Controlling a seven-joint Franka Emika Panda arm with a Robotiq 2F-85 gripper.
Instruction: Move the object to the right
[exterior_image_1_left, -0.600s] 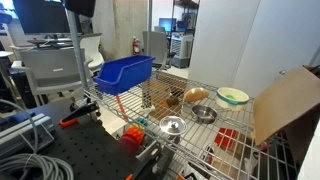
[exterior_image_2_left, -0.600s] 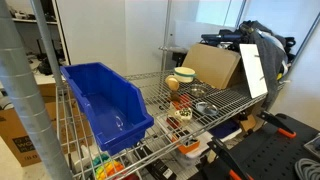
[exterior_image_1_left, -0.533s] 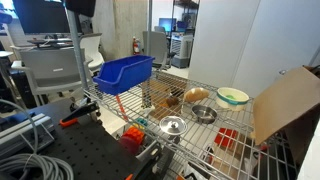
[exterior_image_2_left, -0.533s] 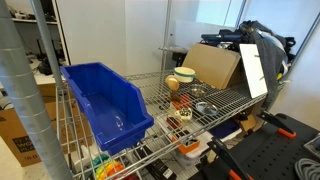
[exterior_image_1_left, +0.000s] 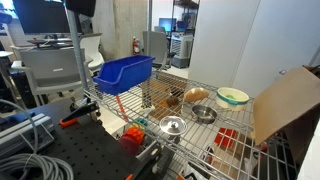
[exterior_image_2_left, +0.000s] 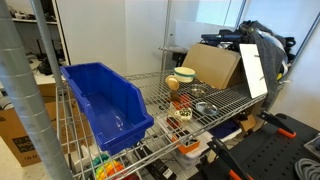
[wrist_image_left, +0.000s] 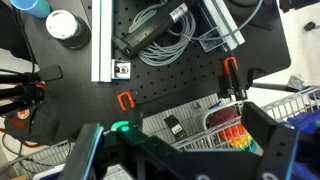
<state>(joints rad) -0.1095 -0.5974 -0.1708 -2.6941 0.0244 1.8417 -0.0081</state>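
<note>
Black pegboard (wrist_image_left: 200, 95) beneath gripper (wrist_image_left: 175, 152), label (wrist_image_left: 122, 70) unreadable

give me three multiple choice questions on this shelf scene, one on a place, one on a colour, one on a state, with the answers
1. Where does the bin sit?
A) on the wire shelf
B) on the floor
C) on an office chair

2. What colour is the bin?
A) red
B) blue
C) white

3. In the wrist view, how is the gripper?
A) shut on a bowl
B) shut on the bin
C) open, holding nothing

Answers:
1 A, the bin rests on the shelf wires in both exterior views.
2 B, its walls are solid blue.
3 C, its fingers stand wide apart with nothing gripped between them.
</note>
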